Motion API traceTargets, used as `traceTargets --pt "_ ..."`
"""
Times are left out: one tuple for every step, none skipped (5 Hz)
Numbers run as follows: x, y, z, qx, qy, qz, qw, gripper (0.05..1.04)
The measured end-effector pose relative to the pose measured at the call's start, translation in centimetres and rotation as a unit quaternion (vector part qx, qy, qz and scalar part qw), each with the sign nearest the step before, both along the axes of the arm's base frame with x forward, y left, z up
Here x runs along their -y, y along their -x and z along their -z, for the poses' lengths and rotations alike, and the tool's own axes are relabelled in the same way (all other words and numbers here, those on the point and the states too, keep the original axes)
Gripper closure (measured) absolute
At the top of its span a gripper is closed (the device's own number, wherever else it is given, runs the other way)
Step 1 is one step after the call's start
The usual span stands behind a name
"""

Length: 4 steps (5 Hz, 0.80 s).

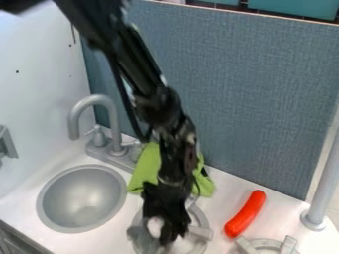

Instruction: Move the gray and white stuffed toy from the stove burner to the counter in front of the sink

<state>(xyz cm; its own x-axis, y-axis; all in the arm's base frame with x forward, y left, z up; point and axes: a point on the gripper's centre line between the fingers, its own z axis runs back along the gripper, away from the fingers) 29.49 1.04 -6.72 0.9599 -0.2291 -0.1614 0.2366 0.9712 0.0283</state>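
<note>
1. Got a big blue-gray panel [245, 89] standing behind the white table [222, 181].
2. Seeing a round sink [83, 198] at left, by a gray faucet [96, 100].
3. Can see the end effector [165, 235] low over a burner [200, 232], honestly can't tell if clenched or released.
4. Spotting a green cloth [143, 171] behind it.
5. Got a red sausage [245, 214] right of that burner.
6. Noticing a whitish thing [155, 226] beside the end effector, too blurry to name.
</note>
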Motion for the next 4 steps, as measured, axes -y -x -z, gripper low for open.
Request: traceTargets --pt "-0.3 0.4 -4.6 0.052 0.007 -0.028 0.9982 0.426" --pt "-2.0 1.9 -5.8 0.049 -0.007 -0.078 0.9957 0.426" --pt "-5.0 2.8 -4.3 0.045 -0.008 -0.127 0.9909 0.426" --pt "-8.1 4.6 -1.3 0.028 0.002 -0.173 0.9845 0.426"
